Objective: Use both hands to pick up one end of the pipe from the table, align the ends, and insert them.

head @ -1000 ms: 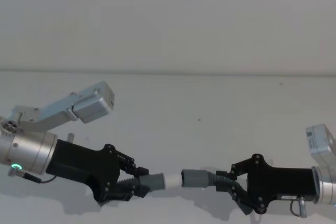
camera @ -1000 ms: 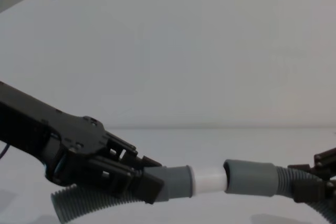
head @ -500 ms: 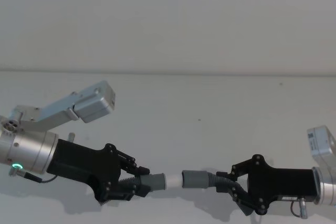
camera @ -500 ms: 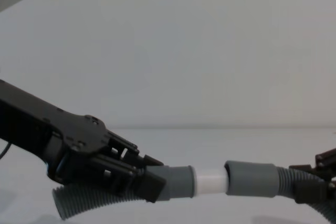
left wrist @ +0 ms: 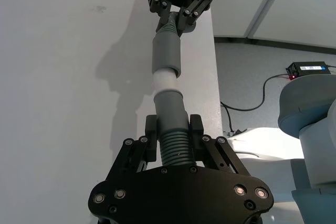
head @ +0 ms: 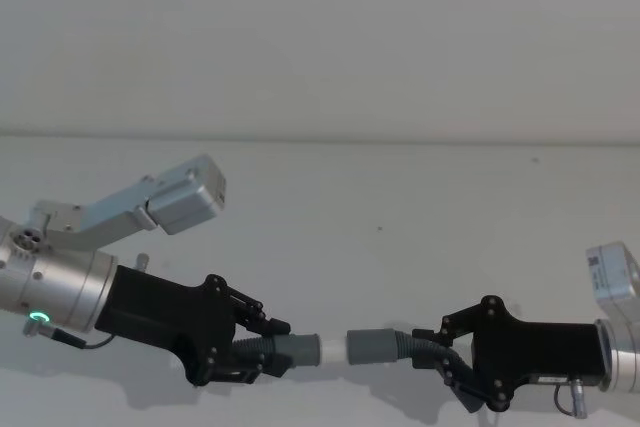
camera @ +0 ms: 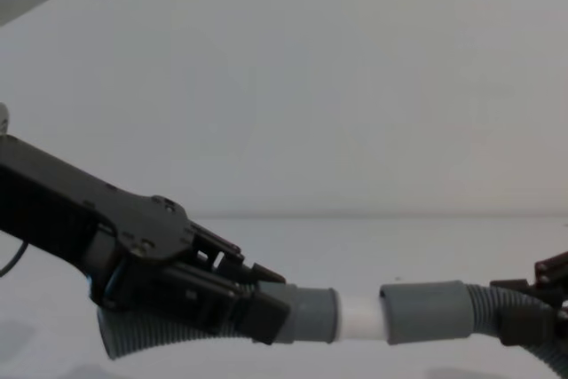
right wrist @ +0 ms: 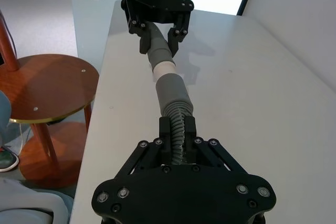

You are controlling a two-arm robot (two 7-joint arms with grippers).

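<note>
My left gripper (head: 262, 352) jaws clamp the spigot cuff (head: 296, 350); right gripper (head: 447, 359) jaws clamp the pipe (head: 425, 351) behind the socket cuff (head: 368, 346); spigot tip seemingly just entering.

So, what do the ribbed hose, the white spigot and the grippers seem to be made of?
The ribbed hose looks like flexible dark grey plastic or rubber, judging by its corrugations. The white spigot seems smooth matte plastic. The left gripper and right gripper look like black matte plastic with small screws, though coated metal is possible.

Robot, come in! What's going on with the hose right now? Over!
Left gripper shut on spigot end. Right gripper shut on socket end. Ends lined up, white spigot entering socket. Nothing in the way.
</note>
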